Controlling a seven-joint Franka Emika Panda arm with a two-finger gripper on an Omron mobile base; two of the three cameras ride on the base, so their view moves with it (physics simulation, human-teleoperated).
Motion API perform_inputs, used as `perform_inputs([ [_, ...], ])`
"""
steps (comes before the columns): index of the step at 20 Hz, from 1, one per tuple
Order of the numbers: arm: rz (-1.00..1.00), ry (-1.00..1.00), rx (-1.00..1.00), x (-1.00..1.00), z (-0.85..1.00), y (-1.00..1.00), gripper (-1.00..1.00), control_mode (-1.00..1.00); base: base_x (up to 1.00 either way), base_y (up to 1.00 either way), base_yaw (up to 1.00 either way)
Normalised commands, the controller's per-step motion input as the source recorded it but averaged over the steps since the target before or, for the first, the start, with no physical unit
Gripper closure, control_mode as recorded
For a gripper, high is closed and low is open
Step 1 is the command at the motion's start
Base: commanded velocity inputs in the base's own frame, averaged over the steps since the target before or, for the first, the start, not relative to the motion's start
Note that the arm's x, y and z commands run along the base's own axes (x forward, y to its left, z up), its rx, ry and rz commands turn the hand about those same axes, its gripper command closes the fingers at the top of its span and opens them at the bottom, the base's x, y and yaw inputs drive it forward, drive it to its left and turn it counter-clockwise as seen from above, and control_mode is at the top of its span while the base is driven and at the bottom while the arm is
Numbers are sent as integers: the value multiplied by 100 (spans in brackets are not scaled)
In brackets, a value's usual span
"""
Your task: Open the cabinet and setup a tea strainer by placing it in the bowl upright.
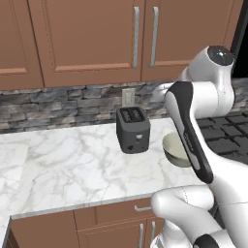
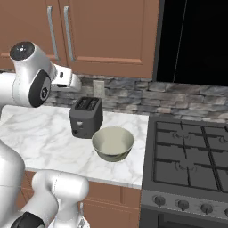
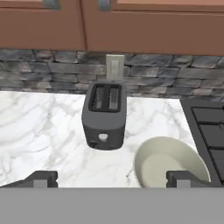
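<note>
With the hand held wide open and empty high up and to the left of the round beige bowl on the marbled white tabletop, and the reddish-brown wooden wall cabinet found shut, a collision with the dark grey toaster was judged possible during the upward reach.

Bowl right of toaster, on counter

Flat, even, fairly bright light fills all three views, with no clear source. The toaster casts only a faint soft shadow on the marble counter. Edges look slightly soft and low-resolution; no glare, no edge distortion.
</note>
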Motion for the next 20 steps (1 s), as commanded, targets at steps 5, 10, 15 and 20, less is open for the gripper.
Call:
perform_inputs([
  [5, 0, -21, 1, 0, 76, 6, -100, -100, 0, 0, 0],
  [10, 0, -26, 2, 0, 82, 11, -100, -100, 0, 0, 0],
  [15, 0, -26, 1, 0, 71, 23, -100, -100, 0, 0, 0],
  [20, -2, -20, 0, 40, 48, 22, -100, -100, 0, 0, 0],
])
